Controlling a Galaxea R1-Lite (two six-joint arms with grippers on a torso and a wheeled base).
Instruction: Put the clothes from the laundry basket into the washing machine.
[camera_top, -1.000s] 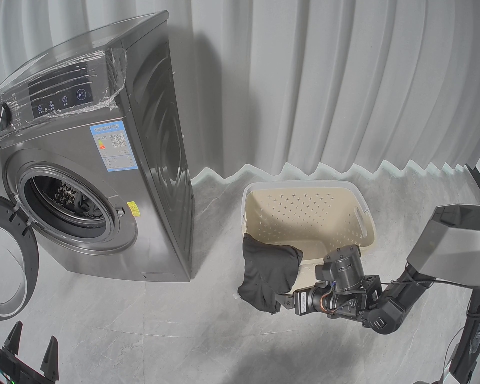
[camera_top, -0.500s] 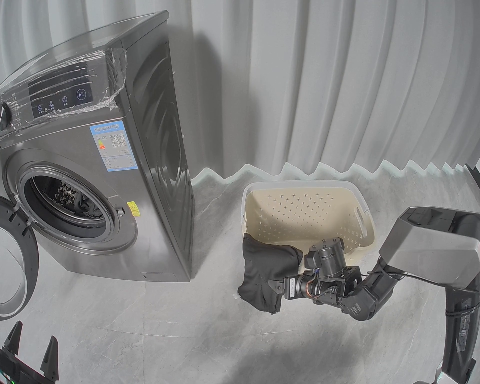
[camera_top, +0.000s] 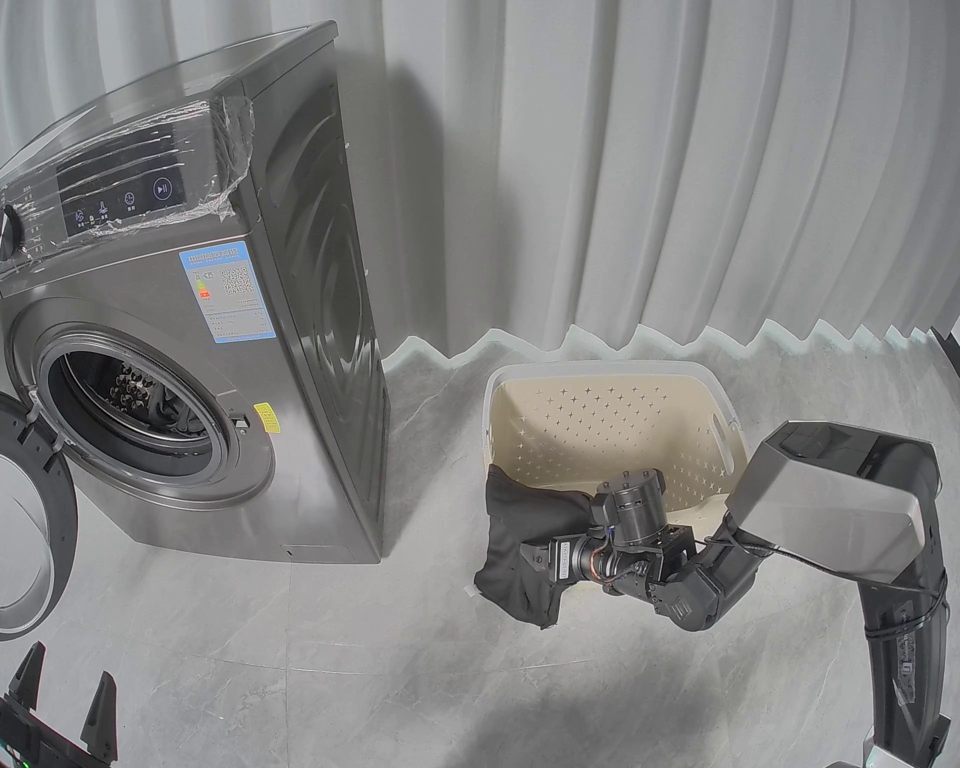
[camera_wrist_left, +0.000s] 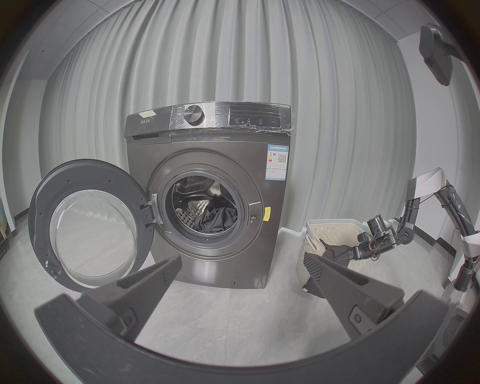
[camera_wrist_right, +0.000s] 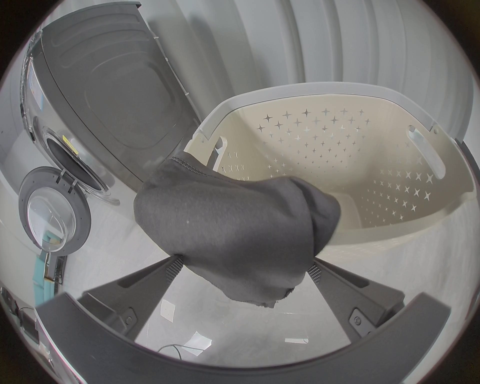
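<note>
The dark garment (camera_wrist_right: 235, 230) is hanging over the near corner of the laundry basket (camera_top: 600, 372), on the side facing the washing machine (camera_top: 200, 330). Most of the cloth is drooping down the outside wall toward the floor. As far as the head view shows, nothing else is lying in the basket.

Your right gripper (camera_wrist_right: 244, 267) is sitting low against that hanging cloth. Its jaws are spread wide, one on each side of the fold, and they are not pinching anything yet.

Here is where you are running risks:

- **Thin grip:** The fingers are lining up near the lower edge of the fold. If you close there you may catch only a thin bit of hem, and it may slip out as you lift.
- **Loose drape:** The garment is only draped over the rim, so a nudge could tip it onto the floor.
- **Catching the basket:** If you go in deeper, the jaws could catch the basket wall along with the cloth, and the light basket would likely drag or tilt.

Farther out, the machine's door (camera_top: 30, 520) is standing fully open, and dark laundry (camera_wrist_left: 212, 217) is already lying in the drum. A trailing end could snag on the door seal as the garment goes in.

Your left gripper (camera_top: 65, 690) is waiting low in front of the machine, spread open and holding nothing.
</note>
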